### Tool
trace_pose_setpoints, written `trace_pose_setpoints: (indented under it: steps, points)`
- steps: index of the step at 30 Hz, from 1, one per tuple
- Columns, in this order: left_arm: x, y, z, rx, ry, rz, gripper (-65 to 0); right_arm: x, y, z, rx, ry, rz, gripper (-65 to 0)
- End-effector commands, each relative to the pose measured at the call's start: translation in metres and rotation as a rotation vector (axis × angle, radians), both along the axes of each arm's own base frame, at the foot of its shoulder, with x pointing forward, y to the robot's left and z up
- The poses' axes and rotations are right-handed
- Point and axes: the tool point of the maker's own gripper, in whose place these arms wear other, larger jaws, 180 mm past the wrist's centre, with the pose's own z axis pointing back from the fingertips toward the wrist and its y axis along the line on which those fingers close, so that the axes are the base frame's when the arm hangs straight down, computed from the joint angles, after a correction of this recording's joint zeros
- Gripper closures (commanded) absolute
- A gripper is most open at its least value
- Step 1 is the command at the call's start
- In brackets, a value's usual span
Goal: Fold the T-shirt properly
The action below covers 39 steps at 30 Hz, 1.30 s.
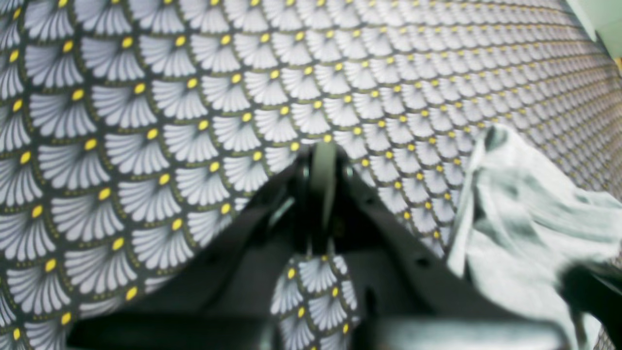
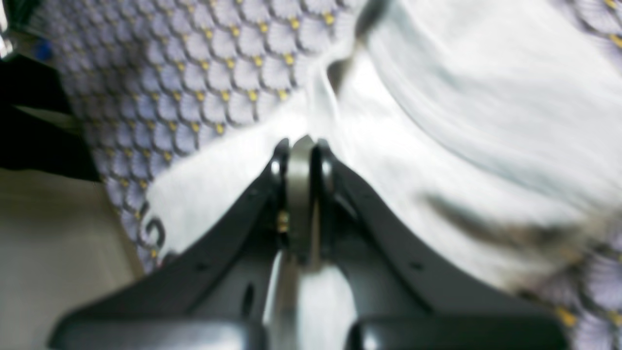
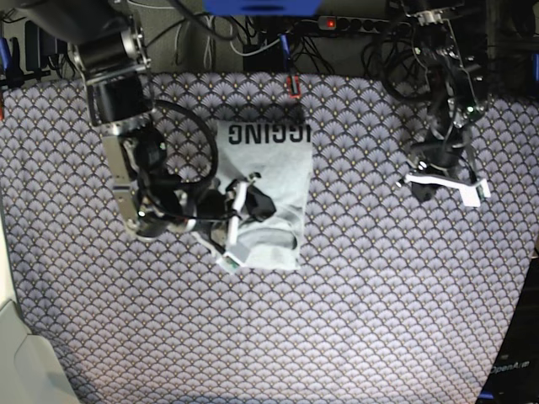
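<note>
A counter (image 3: pixel 379 320) draped in a purple-grey cloth (image 3: pixel 396 278) with a fan pattern and yellow dots fills the scene. A pale grey shirt (image 3: pixel 282 172) lies on it toward the far middle, folded into a rough rectangle, with black block letters showing along its far edge.

The right end effector (image 3: pixel 244 206) moves well above the shirt's near left part, its jaws pressed together. Its wrist view shows pale fabric beyond the black fingers (image 2: pixel 323 165), so it appears to be holding nothing, though that view is blurred.

The left end effector (image 3: pixel 445 181) hovers well apart from the shirt, above bare cloth on the other side. Its jaws are pressed together with nothing in them. In its wrist view a bunched edge of the shirt shows at the right side
</note>
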Motion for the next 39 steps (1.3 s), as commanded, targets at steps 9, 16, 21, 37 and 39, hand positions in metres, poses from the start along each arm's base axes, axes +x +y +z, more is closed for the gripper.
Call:
trace_pose_setpoints:
  steps: [9, 16, 21, 37, 39]
  points:
    - [-0.003, 0.009, 0.007, 0.036, -0.018, -0.003, -0.3, 0.044, 0.007, 0.018, -0.002, -0.062, 0.026, 0.0]
    - [-0.008, 0.009, 0.003, 0.038, -0.003, -0.004, -0.3, 0.063, 0.006, 0.039, -0.005, -0.116, 0.026, 0.0]
    - [-0.009, 0.014, 0.005, 0.056, -0.002, -0.008, -0.3, 0.059, 0.006, 0.035, -0.015, -0.102, 0.031, 0.0]
    - [-0.06, 0.013, 0.028, 0.172, 0.014, -0.091, -0.3, -0.046, -0.057, 0.033, -0.2, -0.233, 0.162, 0.0]
    - [-0.073, 0.012, 0.023, 0.176, 0.042, -0.101, -0.3, -0.063, -0.066, 0.034, -0.225, -0.246, 0.187, 0.0]
